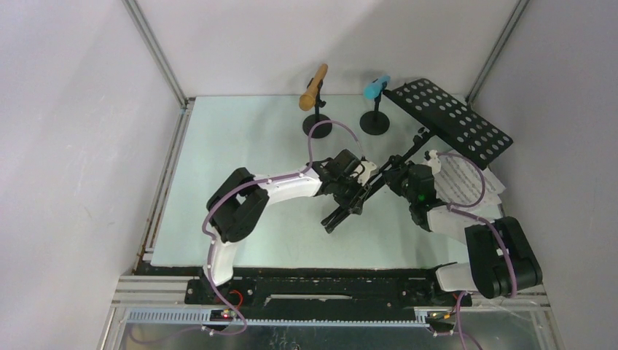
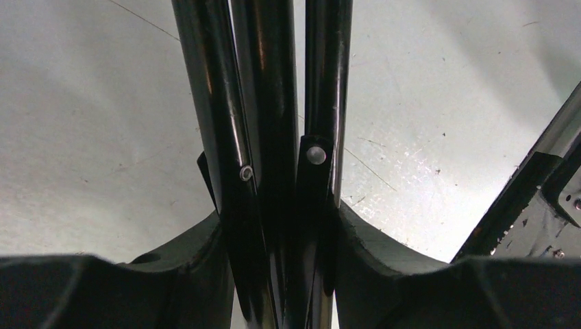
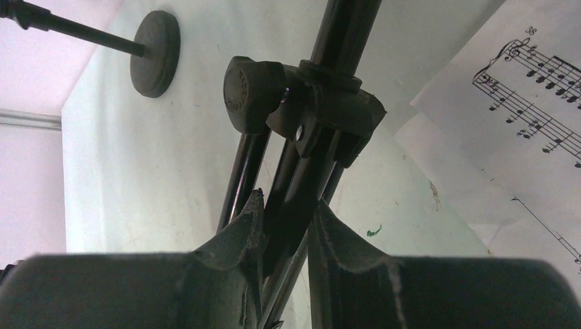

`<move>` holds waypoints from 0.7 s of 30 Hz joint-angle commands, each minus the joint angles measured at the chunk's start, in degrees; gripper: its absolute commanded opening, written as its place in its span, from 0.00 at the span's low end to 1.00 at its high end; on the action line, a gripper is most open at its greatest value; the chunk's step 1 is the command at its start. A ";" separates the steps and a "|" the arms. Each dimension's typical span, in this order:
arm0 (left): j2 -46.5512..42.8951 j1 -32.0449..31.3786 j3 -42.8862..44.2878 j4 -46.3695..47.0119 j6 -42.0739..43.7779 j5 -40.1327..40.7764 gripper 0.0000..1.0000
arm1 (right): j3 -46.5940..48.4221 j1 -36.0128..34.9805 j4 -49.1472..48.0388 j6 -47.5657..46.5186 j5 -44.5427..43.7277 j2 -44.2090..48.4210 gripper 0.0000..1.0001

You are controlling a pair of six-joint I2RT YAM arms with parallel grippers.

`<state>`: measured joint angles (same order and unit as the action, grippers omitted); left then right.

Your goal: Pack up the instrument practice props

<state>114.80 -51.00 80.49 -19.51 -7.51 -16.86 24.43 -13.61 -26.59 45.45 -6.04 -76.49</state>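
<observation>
Between left gripper jaws: folded legs of music rack, clamped, apparently to hold bundle together. Right gripper clamped on same legs just below collar knob, likely steadying rack. Sheet-music pages beyond right gripper, unpacked.

I see black perforated-desk tripod music rack tilted, legs folded; white sheet-music pages at right; tan toy mic, light-blue toy mic on black round-based holders, back.
</observation>
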 commanded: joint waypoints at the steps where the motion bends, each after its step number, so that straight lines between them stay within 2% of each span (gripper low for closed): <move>1: 0.61 1.43 7.34 2.47 5.67 1.23 0.03 | 1.94 3.58 -3.12 -6.95 -8.35 -1.64 0.00; 3: 1.18 1.39 7.70 2.14 5.79 1.24 0.08 | 2.09 4.40 -2.90 -6.86 -7.08 -2.50 0.00; 4: 1.27 1.38 7.56 2.11 5.83 1.46 0.14 | 2.19 4.93 -2.94 -6.93 -6.07 -2.91 0.05; 6: 1.21 1.39 6.81 2.15 5.78 2.07 0.22 | 2.50 5.41 -2.54 -7.18 -4.54 -3.30 0.22; 10: -0.09 1.56 4.01 3.64 5.13 3.32 0.43 | 3.13 5.43 -0.03 -8.45 -3.16 -1.52 0.65; 12: -0.97 1.68 2.62 4.74 4.53 3.70 0.49 | 3.68 5.43 2.33 -9.19 -2.38 0.40 0.81; 14: -1.74 1.85 1.41 5.67 3.98 3.93 0.52 | 4.02 5.43 5.14 -9.66 -1.92 3.20 0.94; 15: -2.11 1.85 0.94 5.97 3.73 4.06 0.53 | 4.20 5.43 6.80 -10.05 -1.53 4.53 0.99; 18: -3.25 1.94 -0.61 6.73 3.14 5.11 0.58 | 4.31 5.43 12.29 -11.22 -1.33 9.16 1.00; 19: -3.78 1.96 -1.15 7.02 2.93 5.45 0.62 | 4.36 5.43 14.07 -11.27 -1.22 11.10 1.00; 21: -4.72 2.19 -2.24 7.38 2.47 6.34 0.79 | 4.34 5.44 18.91 -11.42 -0.83 15.12 1.00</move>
<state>116.44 -49.10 80.09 -18.13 -5.41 -12.64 26.81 -8.08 -16.75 36.64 -6.52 -67.88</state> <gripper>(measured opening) 0.688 0.993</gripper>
